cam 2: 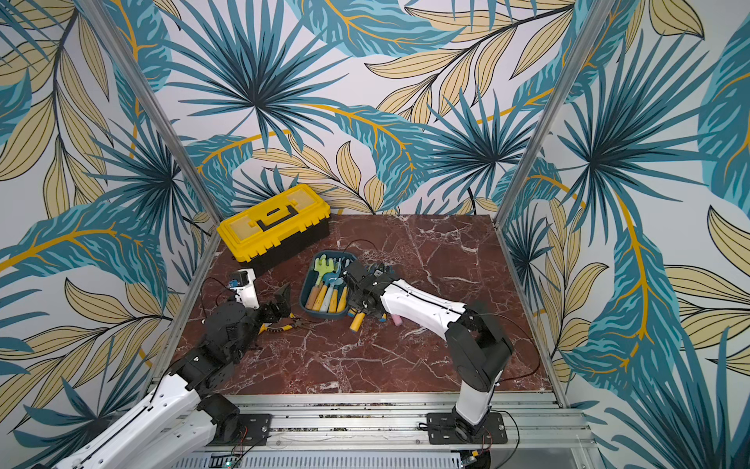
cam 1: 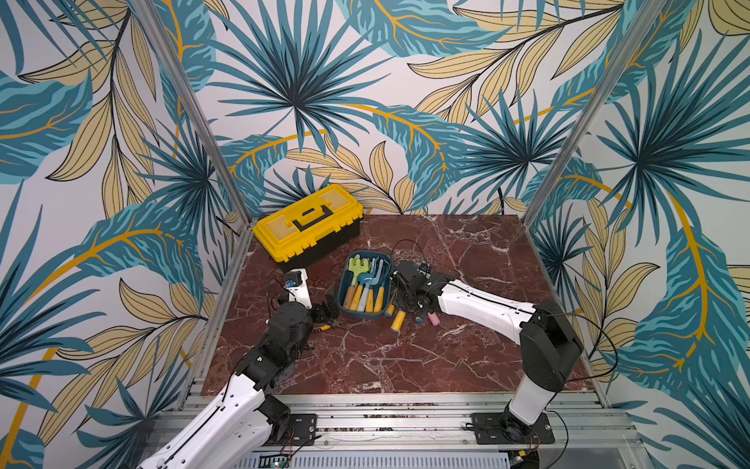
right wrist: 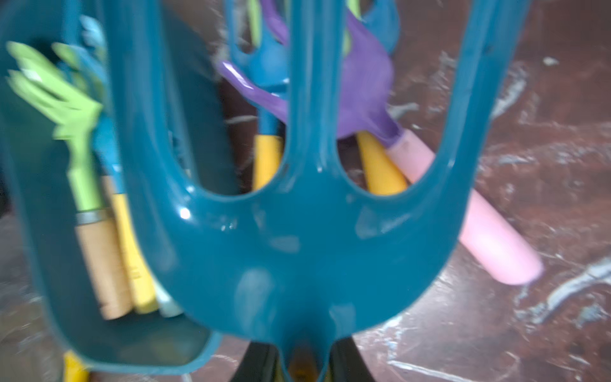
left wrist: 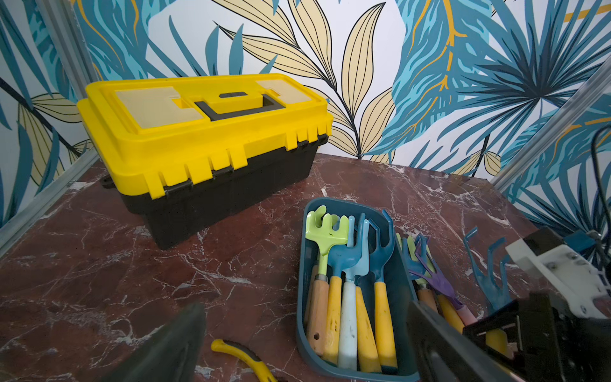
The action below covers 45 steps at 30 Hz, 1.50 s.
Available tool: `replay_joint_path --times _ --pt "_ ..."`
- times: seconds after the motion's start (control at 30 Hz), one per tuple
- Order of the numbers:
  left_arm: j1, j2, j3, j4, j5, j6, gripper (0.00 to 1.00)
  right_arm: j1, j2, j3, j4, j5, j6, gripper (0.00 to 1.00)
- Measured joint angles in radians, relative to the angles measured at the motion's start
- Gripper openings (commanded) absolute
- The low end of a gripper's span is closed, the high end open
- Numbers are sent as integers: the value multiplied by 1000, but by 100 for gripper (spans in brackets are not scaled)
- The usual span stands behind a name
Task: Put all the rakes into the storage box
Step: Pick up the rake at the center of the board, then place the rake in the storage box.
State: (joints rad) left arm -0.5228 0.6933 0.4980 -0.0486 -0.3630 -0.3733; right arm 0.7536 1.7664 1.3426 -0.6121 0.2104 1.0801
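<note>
My right gripper [right wrist: 302, 363] is clamped just below the head of the teal rake [right wrist: 297, 251], which hangs beside the storage box [right wrist: 142, 357], not yet inside, above a loose purple rake [right wrist: 363, 89], so I judge its long prongs could snag that tool or shove the shallow box.

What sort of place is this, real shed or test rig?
Most likely a staged robot test cell: leaf-print backdrop walls on aluminium frame posts, and two arms bolted to a rail at a marble-look tabletop.
</note>
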Motion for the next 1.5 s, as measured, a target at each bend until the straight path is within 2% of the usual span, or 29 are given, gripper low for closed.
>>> replay_joint_path --times 0.27,0.6,0.73,1.37,1.5 --pt "0 -7 -4 8 -9 0 100 15 100 248 -7 -98 -97 15" --pt "0 -7 -4 8 -16 0 100 20 352 466 -72 -177 -196 20" --pt "0 -9 -4 8 -16 0 100 20 399 495 -98 -190 -215 25" --pt "0 -21 -4 7 -15 0 100 -32 431 562 -128 -190 -251 26" --pt "0 -21 -4 7 -15 0 100 -31 448 567 -127 -207 -253 37"
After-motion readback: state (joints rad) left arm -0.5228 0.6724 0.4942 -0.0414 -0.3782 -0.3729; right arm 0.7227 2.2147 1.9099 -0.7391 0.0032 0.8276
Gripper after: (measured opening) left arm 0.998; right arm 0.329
